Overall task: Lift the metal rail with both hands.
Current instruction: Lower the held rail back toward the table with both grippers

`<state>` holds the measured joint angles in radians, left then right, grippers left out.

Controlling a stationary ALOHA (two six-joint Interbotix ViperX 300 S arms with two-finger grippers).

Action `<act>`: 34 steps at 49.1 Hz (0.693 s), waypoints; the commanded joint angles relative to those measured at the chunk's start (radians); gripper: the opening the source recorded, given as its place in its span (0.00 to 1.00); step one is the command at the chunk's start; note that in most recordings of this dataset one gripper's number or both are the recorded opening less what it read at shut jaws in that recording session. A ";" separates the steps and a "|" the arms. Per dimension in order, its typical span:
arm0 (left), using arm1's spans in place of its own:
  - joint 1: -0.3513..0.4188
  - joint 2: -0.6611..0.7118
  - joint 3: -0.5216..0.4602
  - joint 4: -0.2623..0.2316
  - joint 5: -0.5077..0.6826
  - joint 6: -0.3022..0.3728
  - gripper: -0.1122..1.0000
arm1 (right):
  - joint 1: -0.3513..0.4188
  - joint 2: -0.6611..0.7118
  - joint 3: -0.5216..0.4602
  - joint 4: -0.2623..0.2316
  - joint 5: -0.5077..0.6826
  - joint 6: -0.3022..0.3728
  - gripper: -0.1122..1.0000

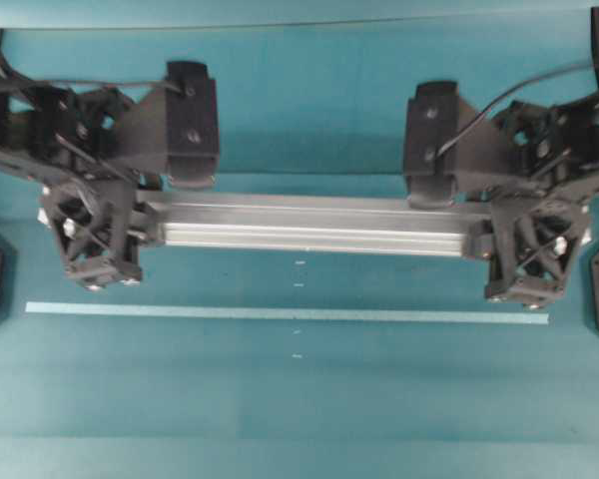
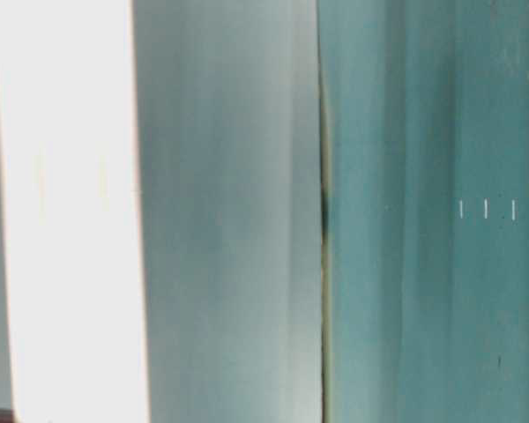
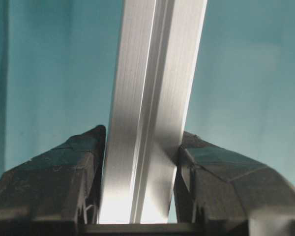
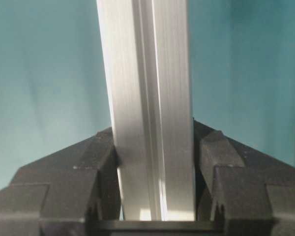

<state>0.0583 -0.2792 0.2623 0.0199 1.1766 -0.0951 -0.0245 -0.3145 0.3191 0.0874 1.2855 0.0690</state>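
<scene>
The metal rail [image 4: 150, 108] is running straight up the middle of the view, from the bottom edge to the top edge. Its silver face is showing fine brushed lines and one lengthwise groove, slightly right of its centre. The right gripper [image 4: 155, 196] is closing on the rail at the near end: the two black fingers [image 4: 64, 187] are sitting on the left and on the right side of the bar and are touching its side faces. Behind the rail the teal counter [image 4: 44, 73] is filling the rest of the picture, and it is looking soft and out of focus. A darker vertical band is lying along the far right edge.
</scene>
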 commanded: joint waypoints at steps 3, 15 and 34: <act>0.041 -0.006 0.067 0.012 -0.080 -0.017 0.38 | 0.017 -0.005 0.083 0.003 -0.112 0.006 0.44; 0.041 0.041 0.170 0.012 -0.225 -0.020 0.38 | 0.018 0.023 0.199 0.003 -0.252 -0.002 0.44; 0.040 0.169 0.276 0.012 -0.376 -0.023 0.38 | 0.026 0.135 0.318 0.002 -0.469 -0.051 0.44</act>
<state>0.0598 -0.1227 0.5308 0.0261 0.8529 -0.0951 -0.0184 -0.1933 0.6427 0.0844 0.8667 0.0245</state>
